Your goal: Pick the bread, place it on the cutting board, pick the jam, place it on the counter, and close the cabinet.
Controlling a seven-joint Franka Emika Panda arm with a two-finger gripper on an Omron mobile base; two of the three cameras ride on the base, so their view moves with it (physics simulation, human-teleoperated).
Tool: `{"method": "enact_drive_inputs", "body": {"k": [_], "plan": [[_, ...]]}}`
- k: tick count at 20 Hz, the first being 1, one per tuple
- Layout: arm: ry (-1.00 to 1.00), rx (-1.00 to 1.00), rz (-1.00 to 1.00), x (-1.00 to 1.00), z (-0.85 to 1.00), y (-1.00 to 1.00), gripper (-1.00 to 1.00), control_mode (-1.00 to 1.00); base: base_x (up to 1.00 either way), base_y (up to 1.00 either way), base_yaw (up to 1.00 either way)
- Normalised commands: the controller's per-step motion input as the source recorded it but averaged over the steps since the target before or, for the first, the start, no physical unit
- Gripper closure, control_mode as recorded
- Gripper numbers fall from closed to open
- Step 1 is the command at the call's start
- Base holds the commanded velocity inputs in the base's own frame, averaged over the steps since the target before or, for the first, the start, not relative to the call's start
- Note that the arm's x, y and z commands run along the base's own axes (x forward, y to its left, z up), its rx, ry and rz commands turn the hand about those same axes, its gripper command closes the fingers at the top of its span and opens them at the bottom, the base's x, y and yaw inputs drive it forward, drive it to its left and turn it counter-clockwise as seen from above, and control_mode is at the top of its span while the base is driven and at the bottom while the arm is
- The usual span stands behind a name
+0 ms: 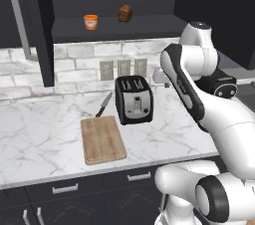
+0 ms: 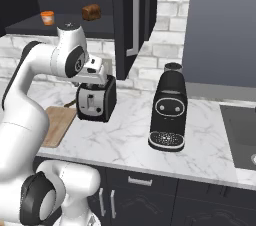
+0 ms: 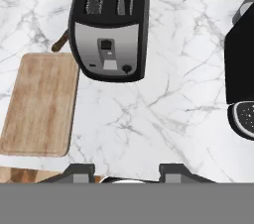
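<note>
Dark-brown bread (image 1: 125, 13) sits on the open cabinet (image 1: 117, 27) shelf, right of the jam (image 1: 90, 21), well above and behind my pincer (image 3: 126, 174), which hangs open and empty, pointing down at the worktop (image 3: 163, 109) beside the toaster (image 3: 109, 25); I must reach up.

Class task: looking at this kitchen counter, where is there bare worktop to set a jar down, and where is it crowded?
Bare marble lies between the toaster and the coffee machine, and left of the cutting board. Crowded: board, knife and toaster sit close together.
</note>
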Motion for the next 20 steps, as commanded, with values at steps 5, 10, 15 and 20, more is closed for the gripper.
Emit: {"method": "enact_drive_inputs", "body": {"k": [5, 10, 15, 20], "plan": [[0.0, 0.0, 0.0, 0.0, 0.0, 0.0, -1.0, -1.0, 0.0, 0.0, 0.0], [0.0, 0.0, 0.0, 0.0, 0.0, 0.0, -1.0, -1.0, 0.0, 0.0, 0.0], [0.0, 0.0, 0.0, 0.0, 0.04, -0.04, -1.0, -1.0, 0.0, 0.0, 0.0], [-0.11, 0.0, 0.0, -0.01, 0.52, 0.0, -1.0, -1.0, 0.0, 0.0, 0.0]]}}
